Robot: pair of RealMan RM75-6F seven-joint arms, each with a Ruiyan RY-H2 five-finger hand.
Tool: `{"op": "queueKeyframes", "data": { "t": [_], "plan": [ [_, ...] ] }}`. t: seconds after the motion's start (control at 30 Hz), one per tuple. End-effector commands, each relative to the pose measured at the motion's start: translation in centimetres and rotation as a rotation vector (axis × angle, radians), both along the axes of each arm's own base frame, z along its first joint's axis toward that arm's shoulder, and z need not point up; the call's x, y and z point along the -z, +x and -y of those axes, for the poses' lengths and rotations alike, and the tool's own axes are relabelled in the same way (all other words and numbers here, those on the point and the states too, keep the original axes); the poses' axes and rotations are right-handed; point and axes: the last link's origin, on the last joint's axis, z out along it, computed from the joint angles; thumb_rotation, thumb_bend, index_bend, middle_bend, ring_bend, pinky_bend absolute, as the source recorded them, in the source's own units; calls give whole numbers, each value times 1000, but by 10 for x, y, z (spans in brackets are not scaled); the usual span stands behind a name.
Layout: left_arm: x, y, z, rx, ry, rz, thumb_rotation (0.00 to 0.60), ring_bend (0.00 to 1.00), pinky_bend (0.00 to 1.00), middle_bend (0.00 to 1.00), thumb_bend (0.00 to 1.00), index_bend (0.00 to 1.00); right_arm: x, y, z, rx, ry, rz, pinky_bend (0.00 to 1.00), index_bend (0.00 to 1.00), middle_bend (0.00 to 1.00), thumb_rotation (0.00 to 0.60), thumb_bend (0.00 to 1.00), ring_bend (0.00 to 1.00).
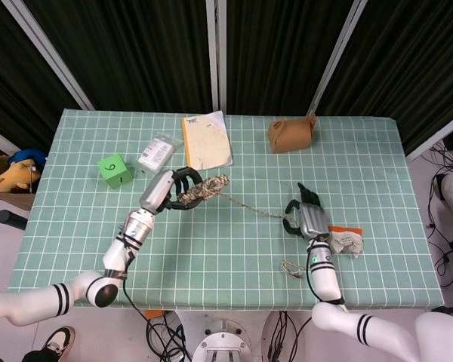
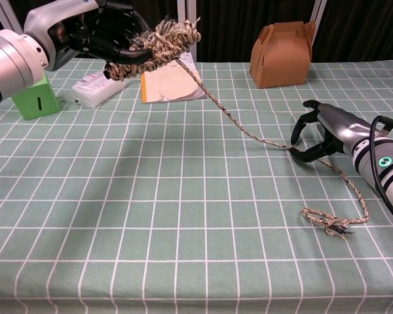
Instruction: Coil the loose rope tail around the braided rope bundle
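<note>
One green checked tablecloth (image 1: 211, 241) fronts black curtains (image 1: 136, 45).

Clutter on green checked tablecloth, dark curtains behind.

Tablecloth (image 1: 234, 249) covers the whole table, white grid lines. Green cube (image 1: 114, 170) near left edge, dark mark on top; in chest view its front face shows a black slot. Clear-wrapped white packet (image 1: 155, 152) just right of cube, lying flat. Notebook (image 1: 207, 139) with orange spine at back centre, cover pale and worn, flat, near the packet. Brown paper box (image 1: 291, 133) with folded handle top at back right, upright, well apart from notebook. Crumpled white item with orange bit (image 1: 349, 240) near right edge. Yellow plush toy (image 1: 15, 172) off the table at left, in cardboard box. Cables (image 1: 447, 219) on floor at right.
</note>
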Motion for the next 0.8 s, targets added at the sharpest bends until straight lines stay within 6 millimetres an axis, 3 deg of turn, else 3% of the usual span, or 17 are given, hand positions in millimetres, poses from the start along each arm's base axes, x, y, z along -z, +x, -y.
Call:
{"op": "queueKeyframes", "data": {
  "t": [0.03, 0.53, 0.8],
  "plan": [
    [0, 0, 0, 0, -3, 0, 600, 632, 687, 702, 350, 697, 1, 0, 1, 1, 2, -5, 0, 534, 9, 600, 343, 0],
    [1, -1, 0, -1, -12, 6, 600, 632, 687, 702, 351, 697, 5, 0, 1, 3, 9, -5, 0, 584, 27, 600, 381, 0],
    [1, -1, 0, -7, -31, 23, 600, 632, 687, 702, 352, 697, 6, -2, 1, 8, 12, 6, 0, 607, 36, 600, 467, 0]
  ]
}}
